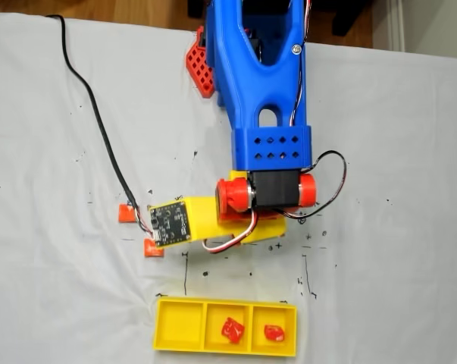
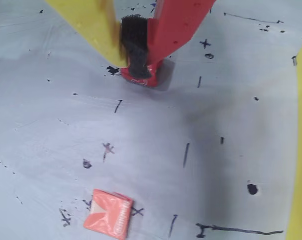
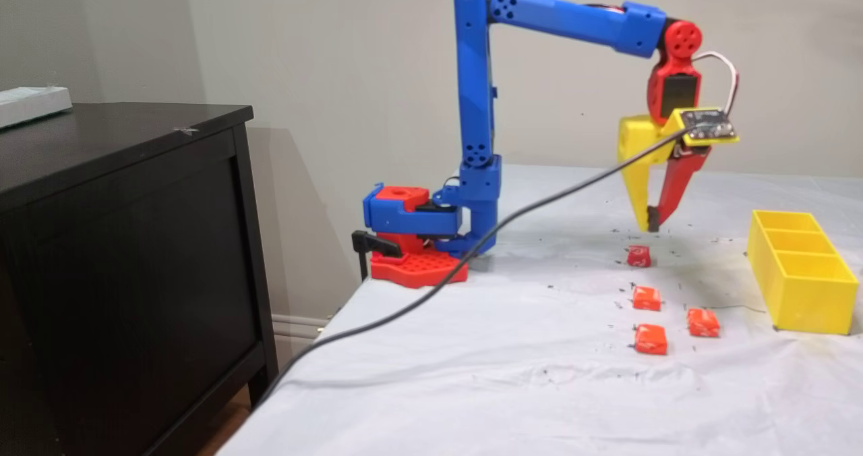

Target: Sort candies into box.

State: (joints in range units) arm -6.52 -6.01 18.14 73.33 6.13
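Note:
The box (image 1: 179, 327) is a yellow three-compartment tray at the bottom of a fixed view; its middle compartment holds one red candy (image 1: 232, 329), its right one holds another (image 1: 273, 332), and its left one is bare. Several more candies lie on the white cloth, among them a red one (image 3: 638, 255) and orange ones (image 3: 646, 298) (image 3: 703, 322) (image 3: 650, 339). My gripper (image 3: 651, 226) hangs a little above the red candy (image 2: 140, 79), its yellow and red fingers shut with nothing between them. In the wrist view an orange candy (image 2: 109, 220) lies nearer the camera.
A black cable (image 3: 472, 253) runs from the wrist across the cloth and off the table's left edge. The arm's red and blue base (image 3: 414, 240) stands at the back. A dark cabinet (image 3: 121, 240) stands beside the table. The box (image 3: 802, 287) sits at the right.

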